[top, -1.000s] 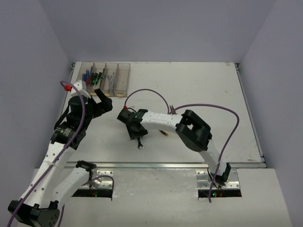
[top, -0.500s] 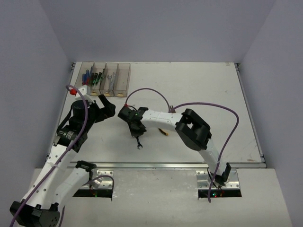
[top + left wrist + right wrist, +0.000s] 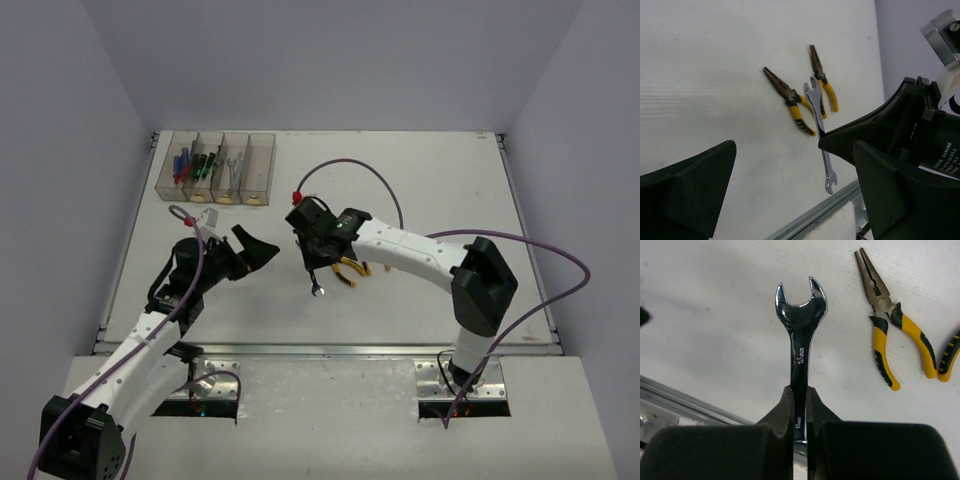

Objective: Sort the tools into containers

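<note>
Right tool [image 3: 799,392]: clamped tight on the shank of a silver wrench [image 3: 800,325], held off the tabletop [image 3: 430,190] at mid-table.
Left tool [image 3: 792,195]: spread wide, holding nothing (it faces the wrench).
Pliers [image 3: 790,102]: two yellow-and-black pairs lying flat just beside the wrench.
Containers [image 3: 262,160]: far left corner, well apart from both tools, screwdrivers [image 3: 183,160] inside.

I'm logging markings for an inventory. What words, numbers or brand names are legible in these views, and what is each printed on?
"13mm": on the shank of the wrench gripped by the right pincer.
"DAMIAO": on a black motor housing; the finer print beside it is too blurred to read.
Yellowish labels on the containers: too small to read.
</note>
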You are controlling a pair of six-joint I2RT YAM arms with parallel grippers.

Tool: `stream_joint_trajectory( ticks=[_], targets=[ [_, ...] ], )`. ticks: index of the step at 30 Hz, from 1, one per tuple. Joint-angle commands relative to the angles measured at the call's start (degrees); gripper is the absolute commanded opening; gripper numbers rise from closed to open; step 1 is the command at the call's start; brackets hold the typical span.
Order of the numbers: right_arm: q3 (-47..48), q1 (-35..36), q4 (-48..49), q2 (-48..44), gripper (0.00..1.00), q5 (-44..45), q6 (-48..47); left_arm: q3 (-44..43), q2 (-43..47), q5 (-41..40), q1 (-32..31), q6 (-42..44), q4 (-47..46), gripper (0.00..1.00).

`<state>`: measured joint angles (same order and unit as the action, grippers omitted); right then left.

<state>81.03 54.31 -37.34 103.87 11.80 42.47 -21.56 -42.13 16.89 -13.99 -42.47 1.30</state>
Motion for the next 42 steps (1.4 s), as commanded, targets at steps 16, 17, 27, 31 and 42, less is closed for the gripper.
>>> stream_joint_trajectory(
  ticks=[16, 17, 27, 31, 42],
  targets=[
    [-12.39, 1.34, 15.59, -18.05, 0.00, -8.38, -4.25, 6.10, -15.18, 0.14, -10.84, -16.11, -44.18, 0.73],
    [-12.39, 1.37, 15.63, -18.18, 0.00, -8.60, -4.37, 5.77, -16.11, -0.02, -11.56, -16.29, -44.94, 0.65],
    [-14.07, 1.46, 17.75, -20.31, 0.00, -7.78, -4.54, 0.85, -22.49, -0.11, -15.46, -15.43, -46.74, 0.00],
    [-15.31, 1.41, 17.15, -22.26, 0.22, -5.11, -4.74, -1.33, -23.33, -1.53, -15.46, -11.34, -44.13, 0.00],
    [-25.65, -3.97, 8.68, -36.98, 0.92, 4.37, -5.93, -61.63, -56.14, -28.33, 4.43, 24.78, 19.49, 0.00]
  ],
)
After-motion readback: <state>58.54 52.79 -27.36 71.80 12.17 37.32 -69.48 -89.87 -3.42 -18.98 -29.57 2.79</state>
